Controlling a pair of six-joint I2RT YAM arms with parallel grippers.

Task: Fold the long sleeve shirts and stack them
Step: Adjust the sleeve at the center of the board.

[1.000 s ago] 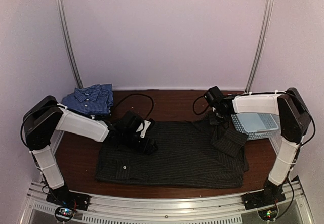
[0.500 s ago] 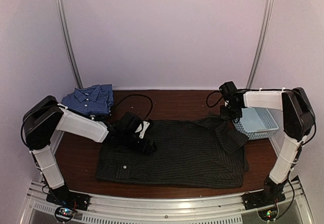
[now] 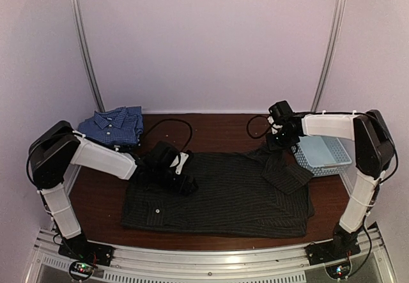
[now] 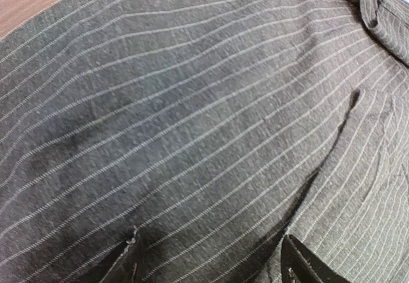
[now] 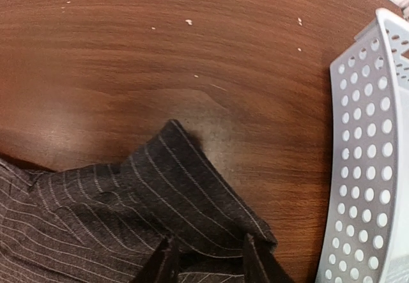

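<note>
Right claw (image 5: 208,252) part-open astride black shirt (image 5: 96,225) fold, tips cropped; left claw (image 4: 209,248) wide, perhaps touching.

The black shirt (image 3: 223,193) lying across the middle is showing thin pale pinstripes and one small white button near its left end. At the far left, the blue shirt (image 3: 114,126) is showing fine dark checks. The basket (image 3: 326,155) at the right is looking light blue, its wall dotted with rows of round holes. The table (image 3: 217,130) is showing reddish-brown wood grain with pale specks.
</note>
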